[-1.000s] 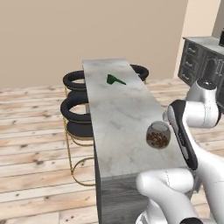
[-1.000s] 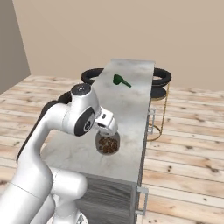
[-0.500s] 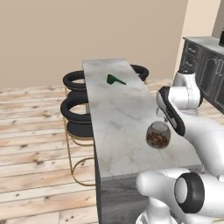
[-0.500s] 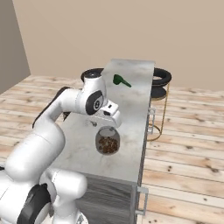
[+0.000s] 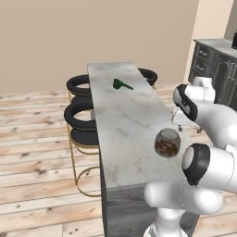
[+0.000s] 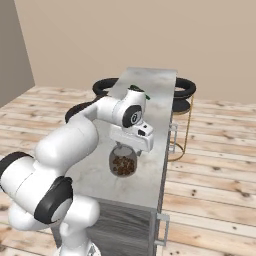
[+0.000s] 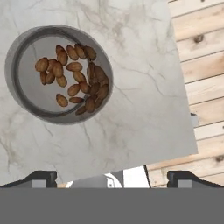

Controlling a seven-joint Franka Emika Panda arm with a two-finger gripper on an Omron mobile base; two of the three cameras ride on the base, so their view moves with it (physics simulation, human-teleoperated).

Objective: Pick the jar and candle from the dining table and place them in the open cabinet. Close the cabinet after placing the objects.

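Note:
The jar (image 5: 167, 143) is clear glass with brown nuts inside. It stands upright near the near end of the dining table (image 5: 121, 115), by its right edge. My gripper (image 6: 130, 145) hangs just above the jar (image 6: 123, 162), pointing down. Looking straight down in the hand view, the jar's mouth (image 7: 59, 74) lies at the upper left, off to one side of the line between my fingertips. The gripper (image 7: 113, 177) is open and holds nothing. The candle is out of view.
A small green object (image 5: 121, 84) lies at the far end of the marble top. Two black stools (image 5: 82, 115) with gold legs stand along the table's left side, another (image 6: 184, 87) at the far right. Dark base cabinets (image 5: 217, 65) stand to the right. Wood floor surrounds the table.
The arm has swung in over the table, shifting the hand a little but keeping it above the jar. The jaws have stayed open. The jar has not moved.

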